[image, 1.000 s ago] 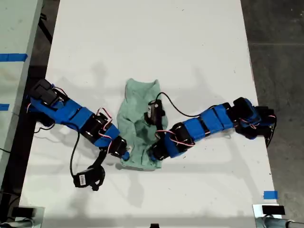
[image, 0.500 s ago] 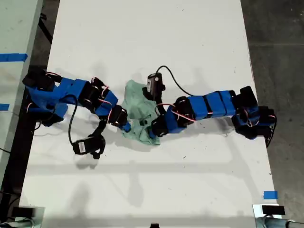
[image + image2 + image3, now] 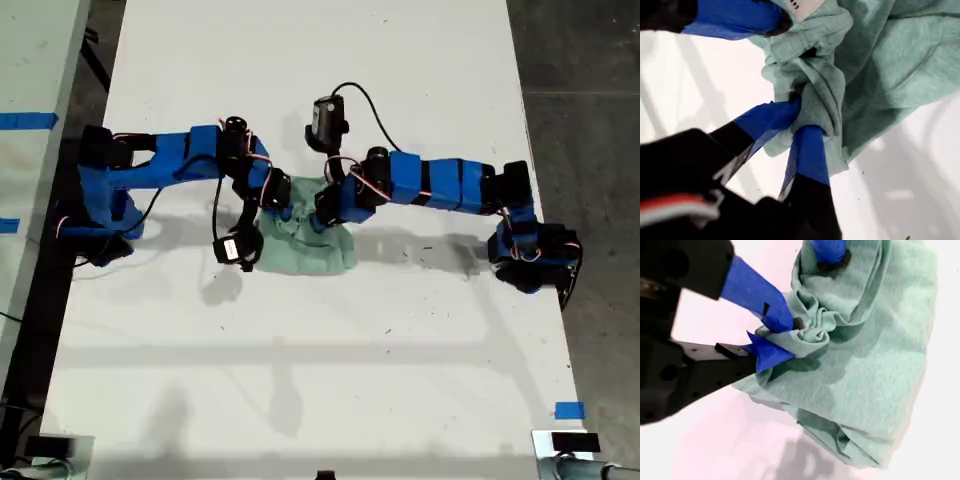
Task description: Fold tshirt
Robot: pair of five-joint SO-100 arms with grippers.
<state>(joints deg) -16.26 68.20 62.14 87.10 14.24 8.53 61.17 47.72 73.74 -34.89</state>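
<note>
The pale mint-green tshirt (image 3: 310, 250) lies bunched and doubled over at the middle of the white table (image 3: 300, 380). One arm (image 3: 180, 165) reaches in from the exterior view's left and another arm (image 3: 430, 185) from its right. Their grippers meet at the cloth's far edge, and I cannot tell which arm is which. My first gripper (image 3: 804, 119) is shut on a gathered fold of the tshirt (image 3: 900, 55), with the white label (image 3: 800, 6) by the other gripper's finger. My second gripper (image 3: 790, 336) is shut on a puckered edge of the tshirt (image 3: 880, 355).
Dark floor (image 3: 580, 100) runs past the table's edge on the exterior view's right. A second table (image 3: 30, 60) with blue tape stands at that view's left. A blue tape mark (image 3: 568, 410) sits near the table's near right corner.
Both grippers have travelled from the shirt's near end to its far end, dragging the cloth over itself. The shirt now covers about half its earlier length.
</note>
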